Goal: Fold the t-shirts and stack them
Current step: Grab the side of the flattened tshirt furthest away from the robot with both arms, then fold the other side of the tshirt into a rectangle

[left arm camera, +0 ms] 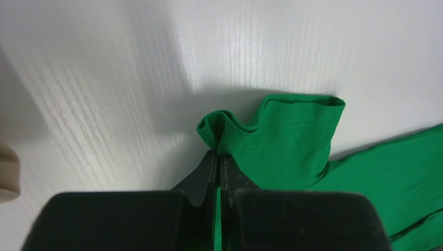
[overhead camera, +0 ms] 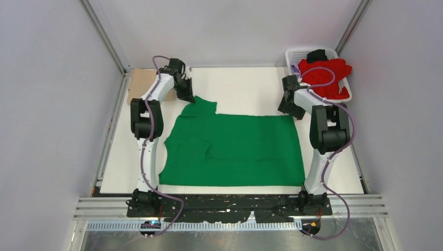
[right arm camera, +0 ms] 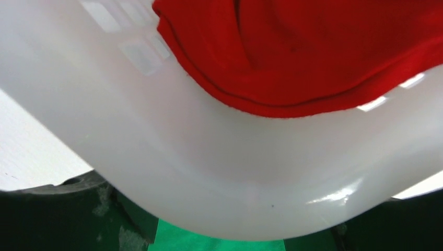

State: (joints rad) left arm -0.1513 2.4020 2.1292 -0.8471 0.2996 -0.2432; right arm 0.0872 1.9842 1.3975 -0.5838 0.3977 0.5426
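At far left of the white table [overhead camera: 237, 83], the left gripper [left arm camera: 218, 157] pinches the sleeve edge of the spread bright green cloth t-shirt [overhead camera: 235, 144]. The right gripper [overhead camera: 292, 111], jaws apart, hovers at the shirt's far right corner beside the white lattice plastic basket [right arm camera: 209, 172].

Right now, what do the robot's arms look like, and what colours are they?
The left arm and right arm have white tube-shaped links with chunky black joints. A thin lilac cable loops along each one. The left end effector is black, its fingers tapering to narrow tips.
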